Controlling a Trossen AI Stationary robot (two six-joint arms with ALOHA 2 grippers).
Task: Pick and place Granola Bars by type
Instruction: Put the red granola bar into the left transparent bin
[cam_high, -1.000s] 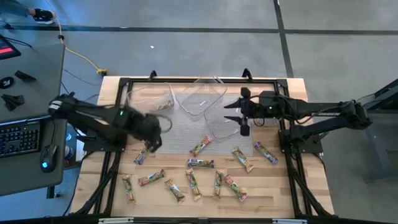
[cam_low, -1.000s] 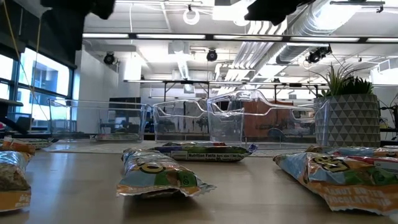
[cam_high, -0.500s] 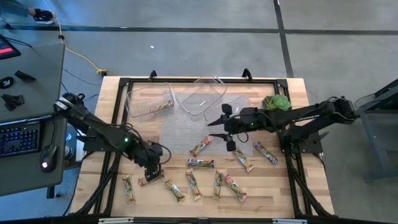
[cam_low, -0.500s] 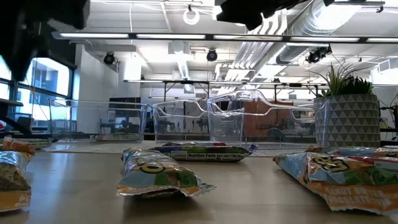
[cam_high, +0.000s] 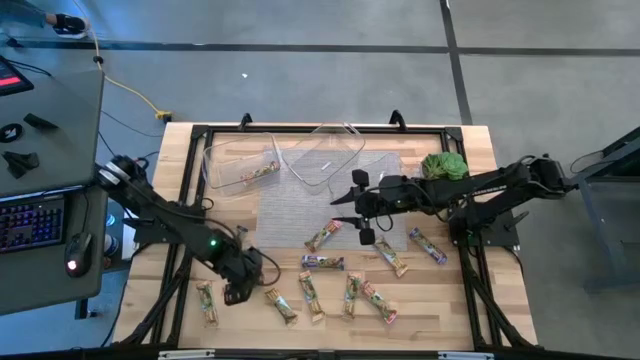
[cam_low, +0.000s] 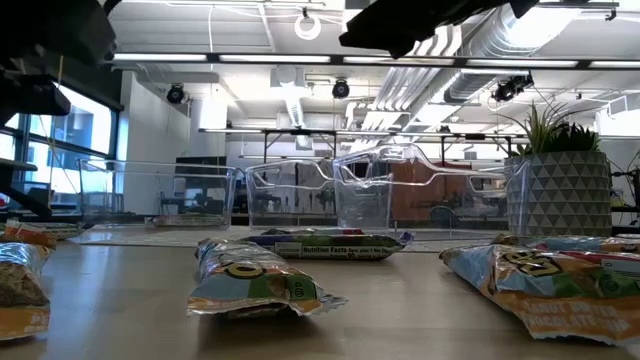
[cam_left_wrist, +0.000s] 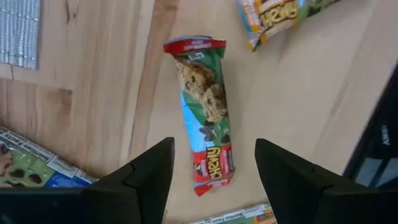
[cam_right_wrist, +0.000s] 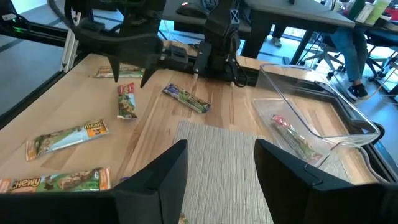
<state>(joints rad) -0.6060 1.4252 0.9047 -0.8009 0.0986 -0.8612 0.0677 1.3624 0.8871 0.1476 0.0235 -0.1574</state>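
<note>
Left hand (cam_left_wrist: 213, 163) hovers open over a red-and-green Chewy granola bar (cam_left_wrist: 205, 112) on the desk (cam_left_wrist: 106, 81); right hand (cam_high: 362, 212) open, empty above the grey mat (cam_high: 290, 205).

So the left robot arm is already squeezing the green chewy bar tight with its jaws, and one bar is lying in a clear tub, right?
Not squeezing. The left wrist view shows the left gripper with open jaws poised over the green chewy bar, one on each side, not pressing it; the bar lies flat on the wooden table. The rest holds: the right wrist view shows one bar lying in a clear tub.
</note>
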